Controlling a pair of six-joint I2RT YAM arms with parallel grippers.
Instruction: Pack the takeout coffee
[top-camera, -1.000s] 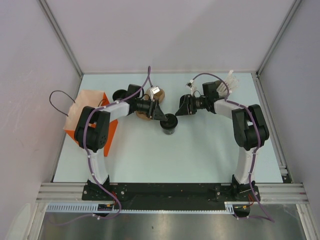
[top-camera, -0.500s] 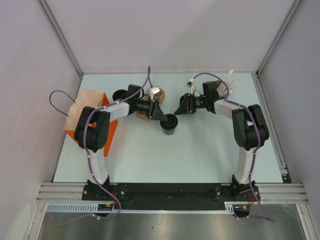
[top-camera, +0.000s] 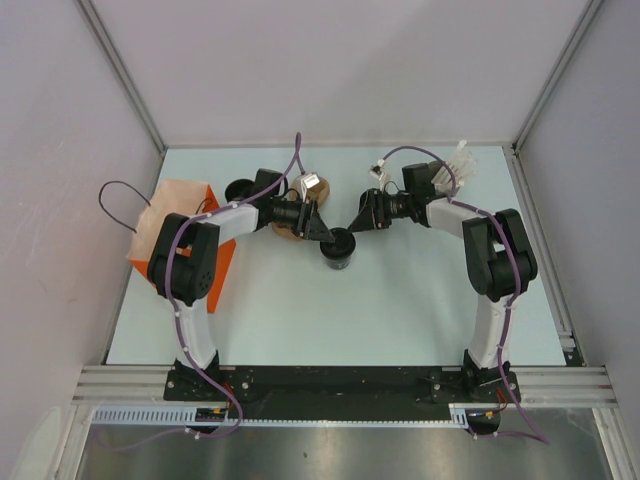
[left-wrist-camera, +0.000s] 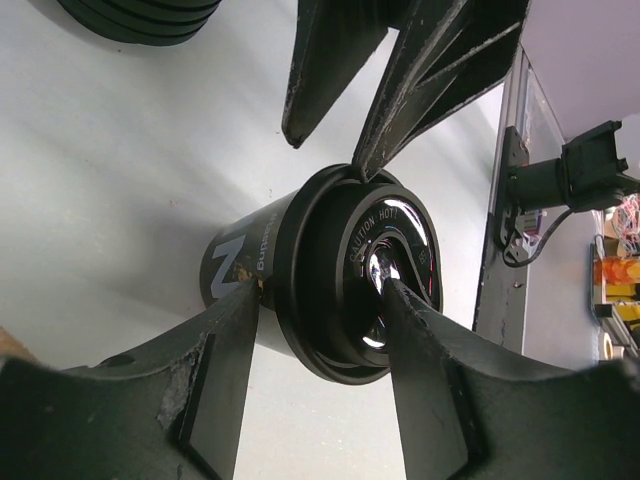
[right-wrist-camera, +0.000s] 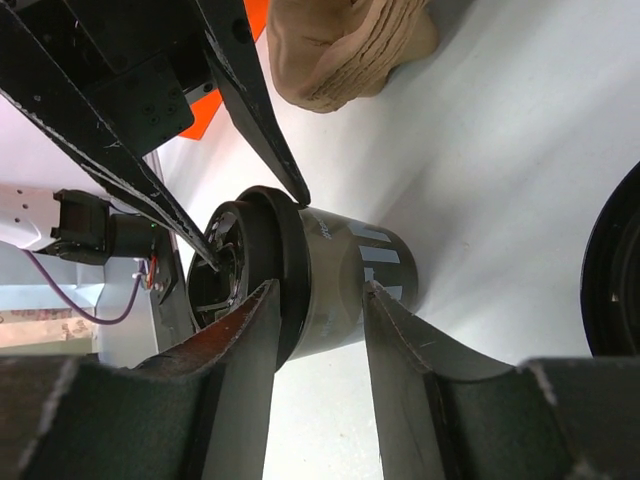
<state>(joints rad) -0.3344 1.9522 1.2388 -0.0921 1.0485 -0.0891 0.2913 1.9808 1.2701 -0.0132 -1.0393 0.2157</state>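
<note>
The takeout coffee (top-camera: 339, 250), a small black cup with a black lid, stands on the table between both arms. My left gripper (top-camera: 329, 236) is still open around it. In the left wrist view one finger (left-wrist-camera: 240, 320) is at the cup's side under the lid rim and the other (left-wrist-camera: 410, 330) is at the lid top (left-wrist-camera: 385, 250). My right gripper (top-camera: 353, 228) is open at the opposite side. Its fingers (right-wrist-camera: 250, 330) straddle the cup (right-wrist-camera: 345, 270) near the lid rim, and one tip touches the rim.
An orange paper bag (top-camera: 185, 225) stands at the left edge beside the left arm. A brown pulp cup carrier (top-camera: 292, 228) and a stack of black lids (top-camera: 240, 190) lie behind the left gripper. A cylinder of white sticks (top-camera: 458, 162) stands at the back right.
The right gripper has edged slightly left toward the cup and its jaws have widened a little. The left gripper and the cup have not moved.
</note>
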